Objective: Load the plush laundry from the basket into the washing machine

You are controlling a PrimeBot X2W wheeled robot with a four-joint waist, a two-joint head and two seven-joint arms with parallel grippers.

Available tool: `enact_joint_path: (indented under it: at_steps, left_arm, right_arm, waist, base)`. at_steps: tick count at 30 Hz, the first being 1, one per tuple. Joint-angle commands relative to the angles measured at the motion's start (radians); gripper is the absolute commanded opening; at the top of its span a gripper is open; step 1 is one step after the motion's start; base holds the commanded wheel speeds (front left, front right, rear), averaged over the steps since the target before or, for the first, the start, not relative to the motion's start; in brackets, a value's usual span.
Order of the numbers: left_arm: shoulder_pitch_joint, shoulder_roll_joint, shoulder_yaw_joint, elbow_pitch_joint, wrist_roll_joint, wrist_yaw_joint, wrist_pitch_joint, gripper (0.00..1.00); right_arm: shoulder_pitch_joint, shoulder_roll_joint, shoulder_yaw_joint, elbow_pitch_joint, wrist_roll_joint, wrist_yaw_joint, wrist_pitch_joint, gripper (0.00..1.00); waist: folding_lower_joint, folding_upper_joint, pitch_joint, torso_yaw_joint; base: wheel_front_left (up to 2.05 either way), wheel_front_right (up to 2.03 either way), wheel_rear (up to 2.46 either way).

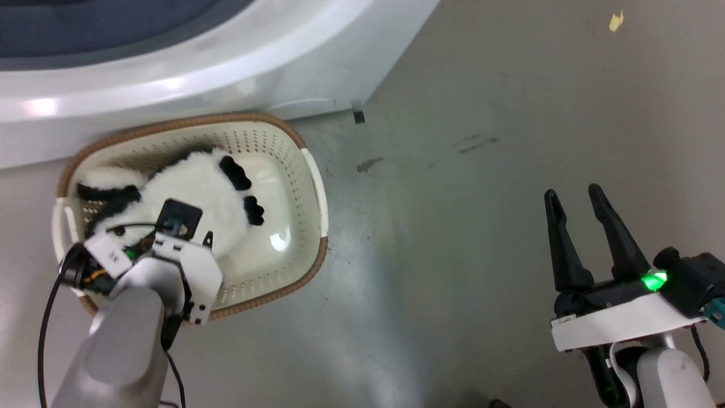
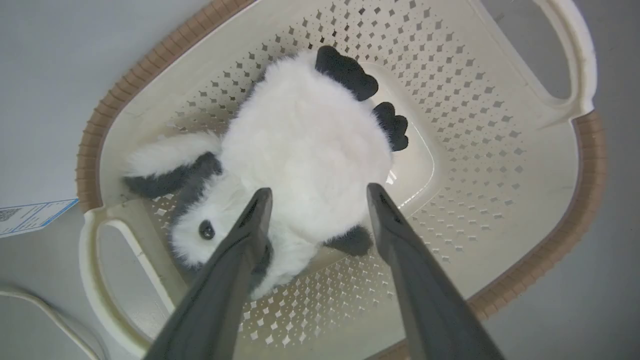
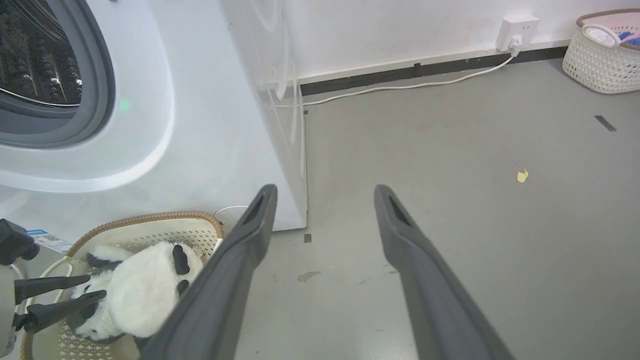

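The plush laundry (image 2: 310, 145), a fluffy white panda with black ears and limbs, lies in the cream basket (image 2: 590, 165) with the brown rim, on the floor against the washing machine (image 3: 200, 125). My left gripper (image 2: 319, 190) is open and points down into the basket, both fingers above the plush; whether it touches the fur I cannot tell. In the head view its white wrist housing (image 1: 181, 255) covers part of the plush (image 1: 192, 187). My right gripper (image 1: 573, 195) is open and empty over bare floor, well right of the basket (image 1: 314, 187). The washer's grey seal and steel drum (image 3: 40, 50) show open.
Grey floor (image 1: 453, 226) spreads right of the basket. A second white woven basket (image 3: 600, 55) stands by the far wall beside a wall socket (image 3: 517, 27) with a white cable (image 3: 400, 86) along the skirting. A yellow scrap (image 3: 522, 175) lies on the floor.
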Motion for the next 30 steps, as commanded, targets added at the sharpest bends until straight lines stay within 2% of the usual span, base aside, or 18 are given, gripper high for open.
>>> enact_joint_path:
  at_steps: [1, 12, 26, 27, 30]
  left_arm:
    - [-0.047, 0.011, -0.015, 0.03, 0.004, -0.007, 0.017, 1.0]
    - [-0.21, 0.07, -0.115, 0.154, 0.055, -0.023, 0.086, 1.0]
    - [-0.361, 0.119, -0.18, 0.326, 0.068, -0.014, 0.118, 1.0]
    - [-0.37, 0.121, -0.18, 0.339, 0.062, -0.014, 0.116, 0.03]
    - [-0.402, 0.133, -0.19, 0.404, 0.043, -0.016, 0.109, 0.0]
  right_arm:
    - [-0.019, -0.001, 0.004, -0.008, 0.019, -0.001, -0.011, 1.0]
    - [-0.027, -0.001, 0.002, -0.015, 0.074, -0.001, -0.034, 1.0]
    - [-0.046, -0.001, 0.006, -0.022, 0.124, -0.001, -0.061, 1.0]
    - [-0.049, -0.001, 0.006, -0.022, 0.127, -0.001, -0.063, 1.0]
    - [-0.069, -0.001, 0.013, -0.016, 0.14, -0.001, -0.074, 1.0]
  waist:
    - [-0.0001, -0.0001, 0.033, -0.015]
    - [-0.0001, -0.0001, 0.135, -0.054]
    - [-0.0001, -0.0001, 0.251, -0.096]
    - [-0.0001, -0.0001, 0.26, -0.099]
    - [-0.0001, -0.0001, 0.29, -0.119]
  base:
    - [0.0, 0.0, 0.0]
    - [0.0, 0.0, 0.0]
    - [0.0, 0.0, 0.0]
    - [0.0, 0.0, 0.0]
    - [0.0, 0.0, 0.0]
